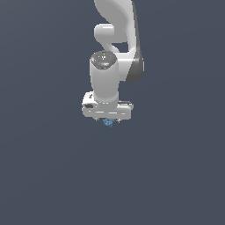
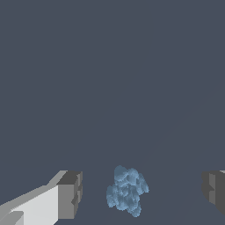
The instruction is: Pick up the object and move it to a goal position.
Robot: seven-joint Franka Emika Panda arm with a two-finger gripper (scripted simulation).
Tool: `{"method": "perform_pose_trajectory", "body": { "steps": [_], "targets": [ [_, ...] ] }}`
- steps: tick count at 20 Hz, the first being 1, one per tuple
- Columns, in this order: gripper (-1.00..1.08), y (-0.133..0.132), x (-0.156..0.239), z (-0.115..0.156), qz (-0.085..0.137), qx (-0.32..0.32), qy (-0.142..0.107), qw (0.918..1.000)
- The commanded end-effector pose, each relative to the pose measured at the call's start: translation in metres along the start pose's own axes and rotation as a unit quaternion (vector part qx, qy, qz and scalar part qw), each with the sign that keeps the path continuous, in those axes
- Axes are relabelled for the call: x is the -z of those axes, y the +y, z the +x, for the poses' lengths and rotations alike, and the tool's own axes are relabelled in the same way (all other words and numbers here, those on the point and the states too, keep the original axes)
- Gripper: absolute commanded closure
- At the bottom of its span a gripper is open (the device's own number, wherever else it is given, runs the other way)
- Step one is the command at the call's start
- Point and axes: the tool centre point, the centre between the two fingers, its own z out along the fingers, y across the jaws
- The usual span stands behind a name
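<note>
The object (image 2: 127,191) is a small light-blue bumpy lump. In the wrist view it lies between the two grey fingertip pads (image 2: 70,194), with a clear gap on each side, so neither pad touches it. My gripper (image 2: 143,193) is open around it. In the exterior view the white hand hangs straight down and only a bit of the object (image 1: 108,122) peeks out just under it, where my gripper (image 1: 108,121) is mostly hidden by the hand's body.
A plain dark grey-blue surface (image 1: 176,176) fills both views. The white arm (image 1: 114,26) rises above the hand toward the exterior view's top.
</note>
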Motion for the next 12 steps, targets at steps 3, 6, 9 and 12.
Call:
{"method": "perform_pose_trajectory", "body": {
  "steps": [3,6,9,12],
  "targets": [
    [-0.92,0.0009,0.0001,-0.0005,0.001,0.0,-0.001,1.0],
    [-0.92,0.0051,0.0005,-0.003,0.003,0.001,-0.004,1.0],
    [-0.92,0.0091,0.0015,-0.0049,0.006,0.002,-0.008,0.9999],
    [-0.92,0.0095,0.0017,-0.0049,0.007,0.003,-0.008,0.9999]
  ]
}}
